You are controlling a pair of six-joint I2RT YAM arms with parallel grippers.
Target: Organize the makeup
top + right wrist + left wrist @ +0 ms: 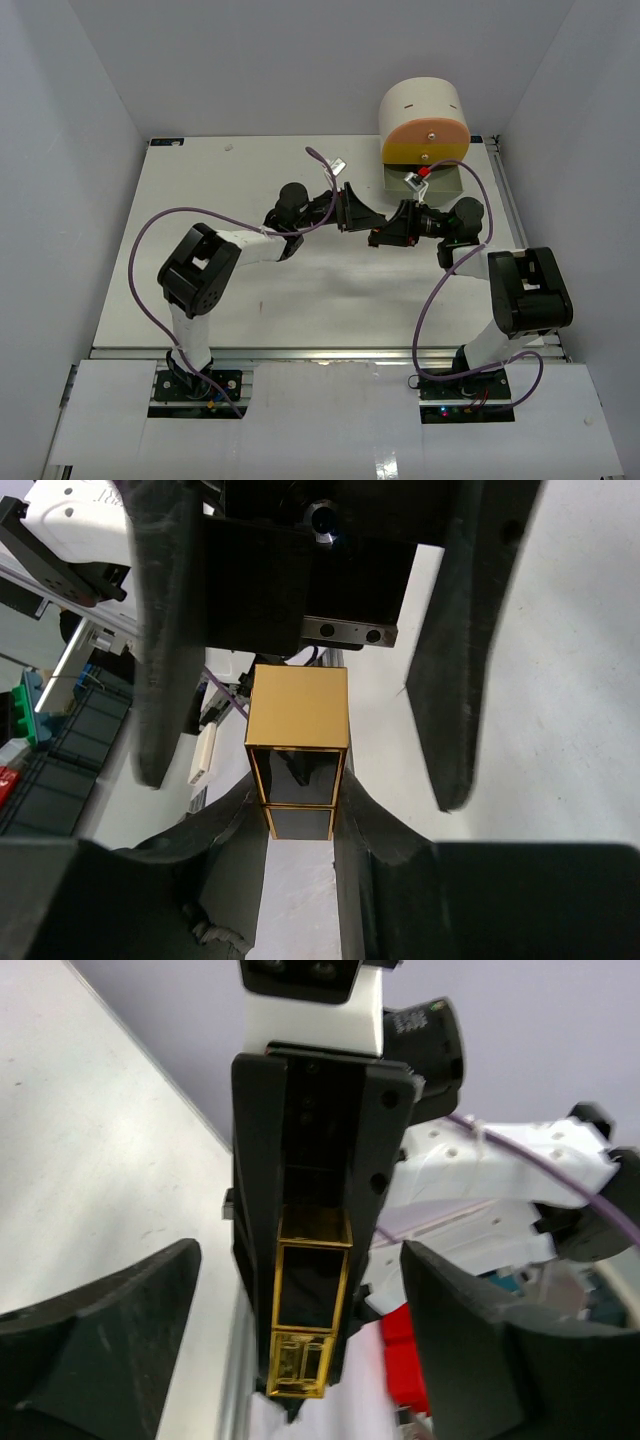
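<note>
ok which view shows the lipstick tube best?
Right wrist. The black-and-gold lipstick tube sits centred and sharp, with its gold end showing, pinched by the right end effector. Left wrist shows the tube lengthwise, but softer. In top external it's hidden where the arms meet.

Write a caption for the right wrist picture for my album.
The right hand grips a black-and-gold lipstick tube between the wide-open fingers of the left hand.
</note>
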